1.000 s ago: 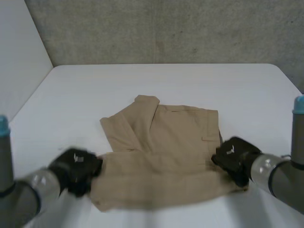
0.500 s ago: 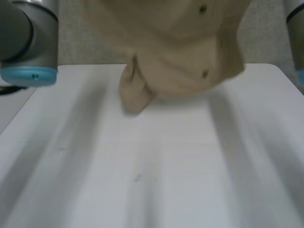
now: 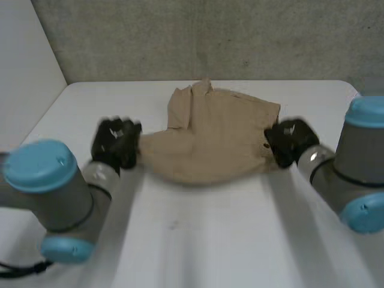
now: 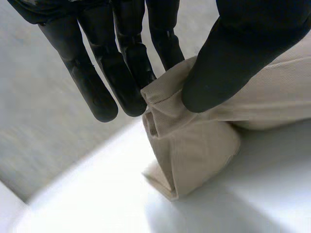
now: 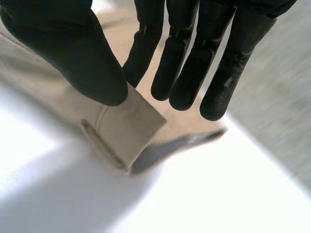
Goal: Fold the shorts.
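Both left hand and right hand pinch shorts.

Plain tan shorts, white table

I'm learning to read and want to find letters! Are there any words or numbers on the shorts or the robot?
No words can be read.
White mark on the left robot hand: too blurred to read.
White mark on the right robot hand: too blurred to read.
The shorts: plain tan, no label showing.
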Robot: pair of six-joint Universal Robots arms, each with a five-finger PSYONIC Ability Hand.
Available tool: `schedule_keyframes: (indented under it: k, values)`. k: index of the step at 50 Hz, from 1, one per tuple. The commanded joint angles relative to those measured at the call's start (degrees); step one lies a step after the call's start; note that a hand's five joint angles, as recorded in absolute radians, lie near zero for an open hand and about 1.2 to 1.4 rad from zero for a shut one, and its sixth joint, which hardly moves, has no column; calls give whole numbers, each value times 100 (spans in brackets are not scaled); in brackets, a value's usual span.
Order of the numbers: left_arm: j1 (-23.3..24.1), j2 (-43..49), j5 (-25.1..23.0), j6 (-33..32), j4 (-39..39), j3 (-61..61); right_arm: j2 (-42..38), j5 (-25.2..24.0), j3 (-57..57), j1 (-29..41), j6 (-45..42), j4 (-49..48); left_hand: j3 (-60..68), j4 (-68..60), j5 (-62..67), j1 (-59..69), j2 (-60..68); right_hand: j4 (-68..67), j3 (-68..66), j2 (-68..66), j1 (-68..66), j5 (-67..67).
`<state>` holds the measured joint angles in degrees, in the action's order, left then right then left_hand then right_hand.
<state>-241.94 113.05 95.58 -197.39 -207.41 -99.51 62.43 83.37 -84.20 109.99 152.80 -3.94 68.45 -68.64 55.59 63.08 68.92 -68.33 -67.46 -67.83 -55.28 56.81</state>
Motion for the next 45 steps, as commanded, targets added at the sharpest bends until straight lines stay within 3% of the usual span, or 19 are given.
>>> schedule_keyframes:
  k: [1, 10, 17, 23, 29, 30, 31, 34, 39, 45]
  values:
    - [235, -29, -250, -45, 675, -429, 85, -23, -693, -65, -206, 411, 1155, -1136, 1441, 1692, 1108, -1167, -1254, -1217, -2472, 1319]
    - [208, -617, -259, -54, 3001, -614, 665, -58, -1203, -83, -1189, 1544, 1155, -1136, 1441, 1692, 1108, -1167, -1254, -1217, -2472, 1319]
    - [243, -969, -277, -45, 4059, -912, 902, 21, -1669, -170, -2174, 2475, 1155, -1136, 1441, 1692, 1108, -1167, -1254, -1217, -2472, 1319]
    - [331, -1417, -268, -45, 4077, -1018, 1157, -67, -1810, -338, -2272, 2582, 1155, -1136, 1441, 1692, 1108, -1167, -1254, -1217, -2472, 1319]
    - [235, -1620, -268, -27, 3647, -781, 1386, -330, -1688, -329, -1825, 1714, 1155, -1136, 1441, 1692, 1108, -1167, -1254, -1217, -2472, 1319]
    - [226, -1637, -268, -18, 3595, -746, 1430, -339, -1687, -329, -1658, 1555, 1155, -1136, 1441, 1692, 1108, -640, -727, -690, -1945, 792]
    - [226, -1646, -268, -10, 3533, -728, 1508, -348, -1713, -329, -1291, 1258, 1155, -1136, 1441, 1692, 1108, 1130, 1043, 1080, -175, -978]
    - [208, -1681, -268, 8, 3383, -606, 1562, -418, -1792, -355, -448, 800, 1155, -1136, 1441, 1692, 1108, 2808, 2721, 2758, 1503, -2656]
    - [147, -1637, -259, 87, 2875, -281, 1544, -795, -1977, -338, 513, 517, 1155, -1136, 1441, 1692, 1108, 3217, 3130, 3167, 1912, -3065]
    - [-29, -1506, -259, 245, 2425, 36, 1309, -1227, -2153, -320, 620, 333, 1155, -1136, 1441, 1692, 1108, 3300, 3213, 3250, 1995, -3148]
